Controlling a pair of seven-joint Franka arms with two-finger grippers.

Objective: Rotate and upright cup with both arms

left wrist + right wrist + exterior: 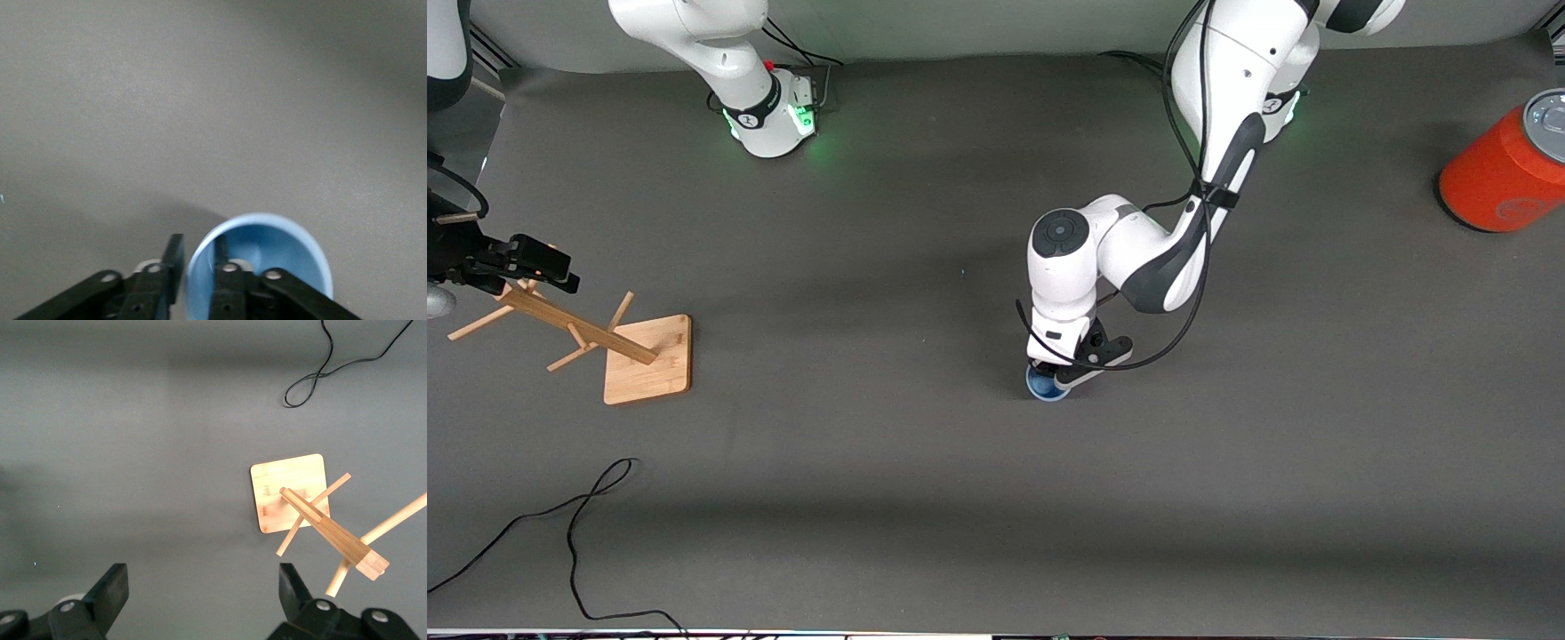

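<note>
The pale-blue cup (1042, 385) stands upright on the table mat, mouth up, near the middle of the table. My left gripper (1060, 378) is down on it, with the arm covering most of the cup in the front view. In the left wrist view the cup (280, 243) shows its open mouth. One finger (175, 257) is outside the rim and the other (222, 257) is inside. The jaws stand slightly apart astride the wall, with a sliver of mat between the outer finger and the rim. My right gripper (203, 587) is wide open and empty, up over the wooden rack.
A wooden peg rack (618, 342) on a square base stands toward the right arm's end; it also shows in the right wrist view (313, 513). A big orange cylinder (1498, 173) with a grey top stands at the left arm's end. A black cable (574, 524) lies nearer the front camera.
</note>
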